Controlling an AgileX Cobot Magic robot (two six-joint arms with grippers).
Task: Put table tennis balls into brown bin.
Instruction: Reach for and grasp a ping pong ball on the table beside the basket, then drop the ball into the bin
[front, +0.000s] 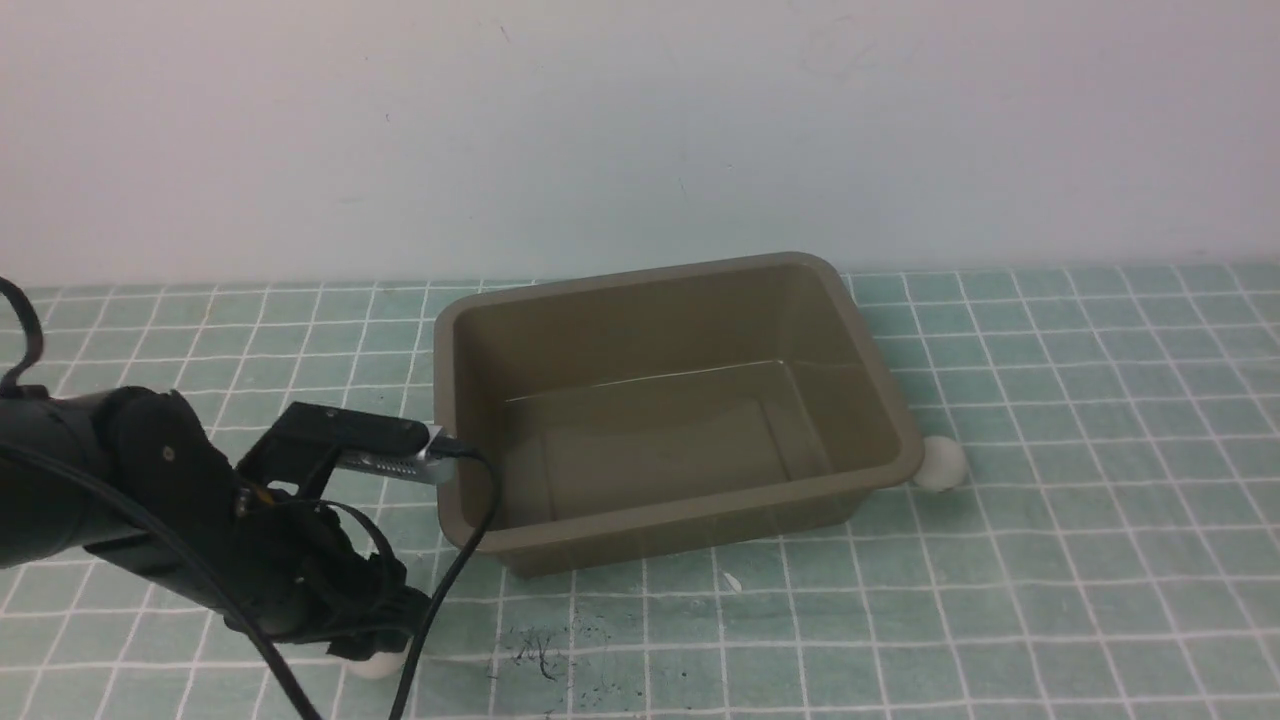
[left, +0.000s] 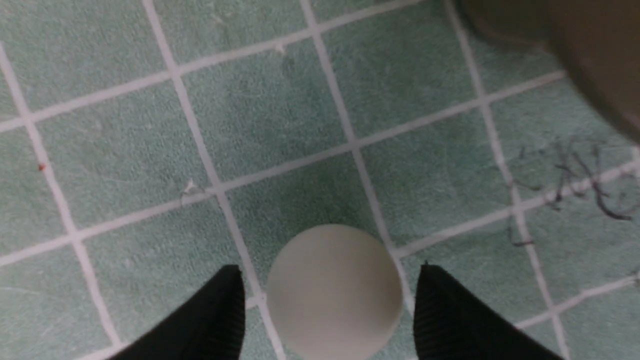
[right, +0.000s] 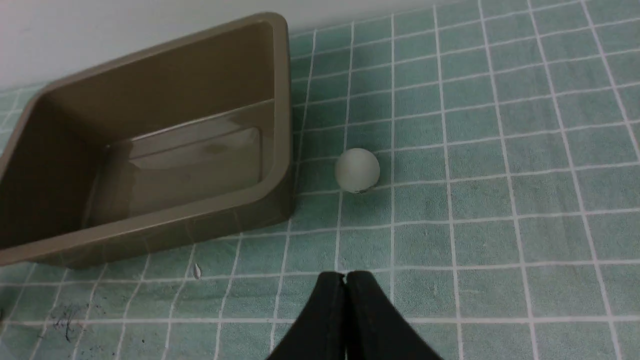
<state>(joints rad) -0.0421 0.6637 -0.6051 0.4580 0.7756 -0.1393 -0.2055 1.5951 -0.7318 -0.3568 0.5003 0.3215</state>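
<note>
Left gripper (left: 328, 269) low over green grid mat (front: 1050, 560), fingers (left: 215, 315) spread around ball (left: 334, 292); right gripper (right: 346, 275) pressed closed; white wall (front: 640, 120) behind.

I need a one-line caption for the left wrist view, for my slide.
Open left gripper straddling a table tennis ball on the green grid mat, brown bin nearby.

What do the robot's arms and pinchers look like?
The left arm is chunky and black, with looping black cables and a silver plug. The left end effector has two black pointed fingers with ribbed insides. The right end effector has black pointed ones too.
</note>
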